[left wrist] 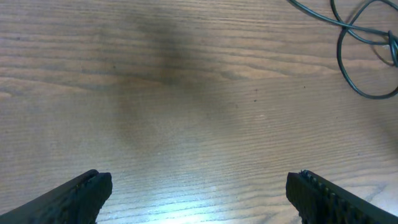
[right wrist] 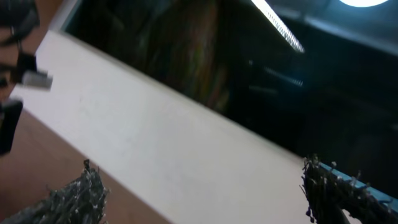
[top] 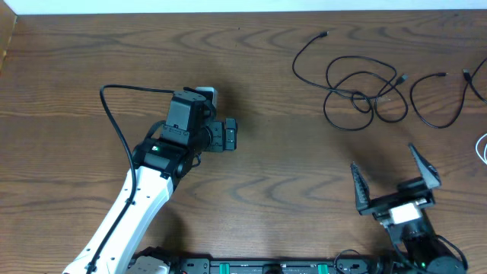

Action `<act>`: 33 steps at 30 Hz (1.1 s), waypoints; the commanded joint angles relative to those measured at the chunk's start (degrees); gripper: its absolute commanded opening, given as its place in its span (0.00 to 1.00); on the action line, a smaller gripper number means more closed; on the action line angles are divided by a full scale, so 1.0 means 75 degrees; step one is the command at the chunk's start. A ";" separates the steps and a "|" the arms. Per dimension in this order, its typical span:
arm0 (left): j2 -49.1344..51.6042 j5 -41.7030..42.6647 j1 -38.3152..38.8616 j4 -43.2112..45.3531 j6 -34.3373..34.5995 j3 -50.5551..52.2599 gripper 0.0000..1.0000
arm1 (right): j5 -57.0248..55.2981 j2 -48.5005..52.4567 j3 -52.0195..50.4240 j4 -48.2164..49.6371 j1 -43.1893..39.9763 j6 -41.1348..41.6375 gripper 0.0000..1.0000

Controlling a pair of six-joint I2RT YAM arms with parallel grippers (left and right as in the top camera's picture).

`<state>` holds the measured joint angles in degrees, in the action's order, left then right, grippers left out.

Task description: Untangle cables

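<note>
The cables (top: pixel 365 91) lie at the table's far right: a black tangle of loops, and beside it a second black loop (top: pixel 437 103). A bit of white cable (top: pixel 482 148) shows at the right edge. My left gripper (top: pixel 227 135) hovers over bare wood left of centre, well apart from them. In the left wrist view the left gripper (left wrist: pixel 199 193) is open with only wood between its fingers, and black cable loops (left wrist: pixel 364 43) show at the top right. My right gripper (top: pixel 392 176) stands open near the front edge, below the tangle, and holds nothing.
The right wrist view looks past the open right gripper (right wrist: pixel 199 193) at a white table-edge band (right wrist: pixel 174 149) and a dark background. The left arm's own thick black wire (top: pixel 114 114) arcs over the table at the left.
</note>
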<state>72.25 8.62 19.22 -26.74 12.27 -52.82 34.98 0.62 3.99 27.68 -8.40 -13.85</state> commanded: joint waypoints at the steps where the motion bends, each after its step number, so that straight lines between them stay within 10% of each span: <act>1: 0.0052 -0.0047 -0.0023 -0.0003 0.0093 -0.0117 0.97 | -0.0216 -0.0032 -0.0495 0.0315 -0.0023 0.0163 0.99; 27: 0.0052 -0.0044 -0.0023 -0.0003 0.0093 -0.0117 0.97 | -0.1131 -0.0032 -0.0493 -0.2457 -0.0023 0.0219 0.99; 33: 0.0052 -0.0047 -0.0023 -0.0003 0.0093 -0.0117 0.97 | -0.1131 -0.0032 -0.0493 -0.3407 -0.0023 0.0219 0.72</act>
<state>72.25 8.64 19.22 -26.72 12.27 -52.82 27.11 0.62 0.38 3.99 -8.40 -12.56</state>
